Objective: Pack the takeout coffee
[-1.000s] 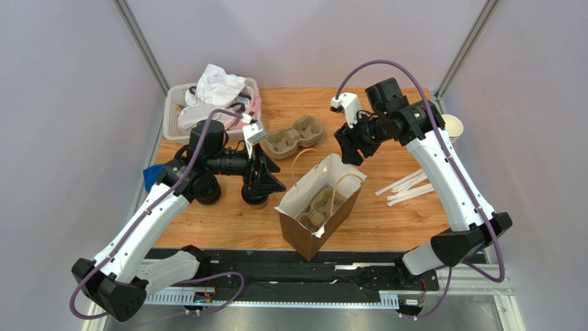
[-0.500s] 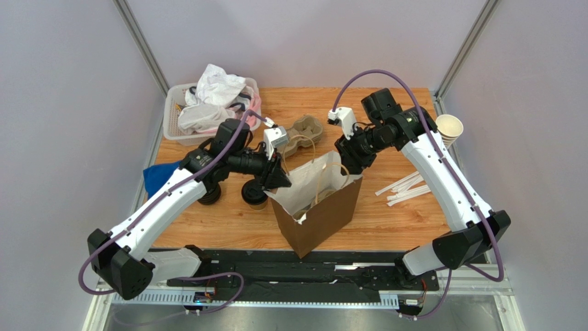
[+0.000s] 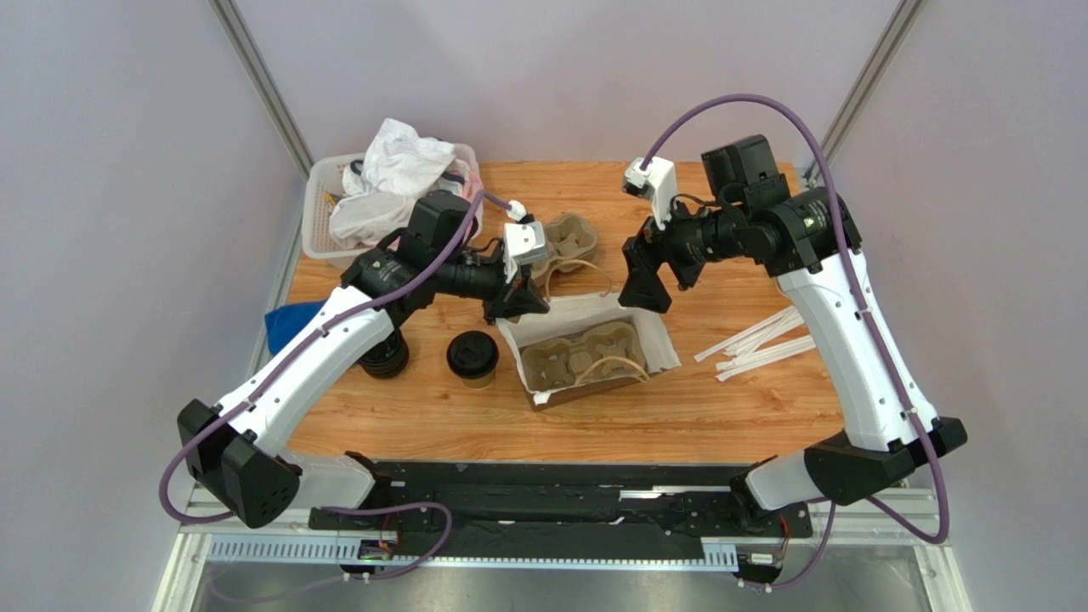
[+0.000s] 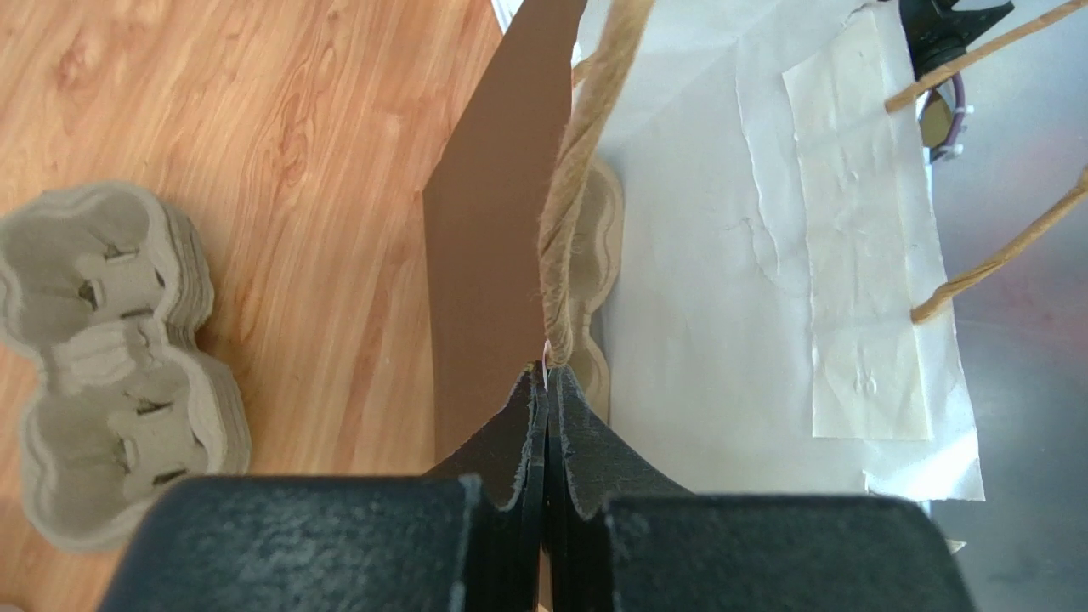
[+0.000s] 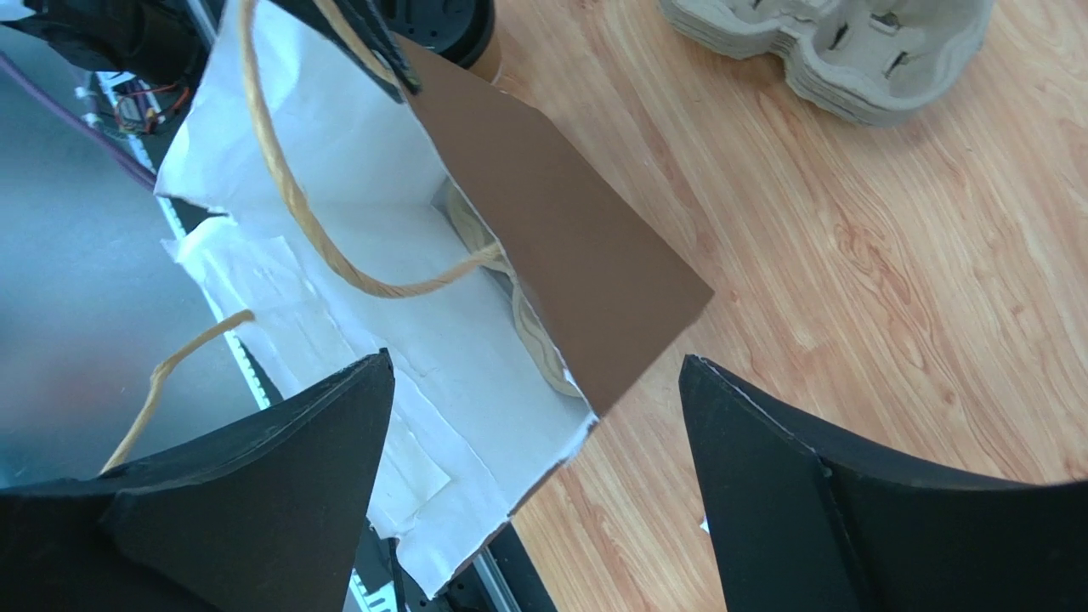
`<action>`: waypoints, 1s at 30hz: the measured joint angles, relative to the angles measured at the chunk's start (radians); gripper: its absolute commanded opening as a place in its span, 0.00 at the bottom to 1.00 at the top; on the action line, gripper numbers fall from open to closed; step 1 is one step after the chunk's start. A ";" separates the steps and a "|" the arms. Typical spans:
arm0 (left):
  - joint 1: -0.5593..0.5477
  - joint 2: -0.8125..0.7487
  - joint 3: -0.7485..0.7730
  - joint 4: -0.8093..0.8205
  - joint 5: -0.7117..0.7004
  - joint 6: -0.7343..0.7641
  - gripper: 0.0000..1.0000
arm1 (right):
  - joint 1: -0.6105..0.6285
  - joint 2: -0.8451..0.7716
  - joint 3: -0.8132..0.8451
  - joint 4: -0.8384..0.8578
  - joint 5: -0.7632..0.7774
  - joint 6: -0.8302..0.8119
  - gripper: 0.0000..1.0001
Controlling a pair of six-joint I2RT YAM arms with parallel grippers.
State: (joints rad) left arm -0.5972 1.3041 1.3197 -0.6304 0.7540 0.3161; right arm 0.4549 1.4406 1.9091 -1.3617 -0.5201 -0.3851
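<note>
Coffee first: takeout coffee (image 3: 473, 358) upright on the counter (image 3: 715, 415), black lid on, just left of the paper bag (image 3: 654, 339) and apart from it. Outside the bag, gripped by nothing.

Paper bag near the middle of the counter, brown outside, white inside, mouth spread wide toward the overhead camera. Cup carrier (image 3: 577, 357) flat at the bottom of the bag, with a loop of twine draped across it.

Left jaws at the bag's far left corner, pressed fully together on the rim at the root of a twine handle (image 4: 575, 191). Brown wall and twine rising straight out of the pinch in the left wrist view.

Right jaws just behind the bag's far right corner, spread wide and holding nothing. In the right wrist view, one black finger to each side of the bag's brown corner, neither apparently touching the paper.

Behind the bag, near its far left corner: stack of carriers (image 3: 577, 236), same pulp colour as the one inside. Farther behind and to the left of the bag: white basket (image 3: 314, 211) with crumpled white material. Right of the bag, well apart: loose bundle of white sticks (image 3: 756, 344) flat on the wood. Left of the bag, beyond the coffee: stack of black lids (image 3: 383, 357), partly hidden under the left arm, and blue cloth (image 3: 284, 329) at the counter's edge.
</note>
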 measured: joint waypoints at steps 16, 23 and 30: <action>-0.003 0.101 0.043 0.052 0.060 0.113 0.00 | 0.069 -0.012 -0.154 0.088 -0.034 -0.121 0.81; -0.005 0.101 0.043 0.056 0.091 0.166 0.00 | 0.070 -0.011 -0.205 0.185 0.030 -0.140 0.75; -0.005 0.101 0.043 0.050 0.100 0.215 0.00 | 0.070 -0.067 -0.215 0.202 0.031 -0.171 0.73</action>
State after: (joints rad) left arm -0.6025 1.4052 1.3628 -0.5800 0.8539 0.5308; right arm 0.5251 1.3735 1.6939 -1.1599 -0.4892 -0.5556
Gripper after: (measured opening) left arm 0.008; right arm 0.756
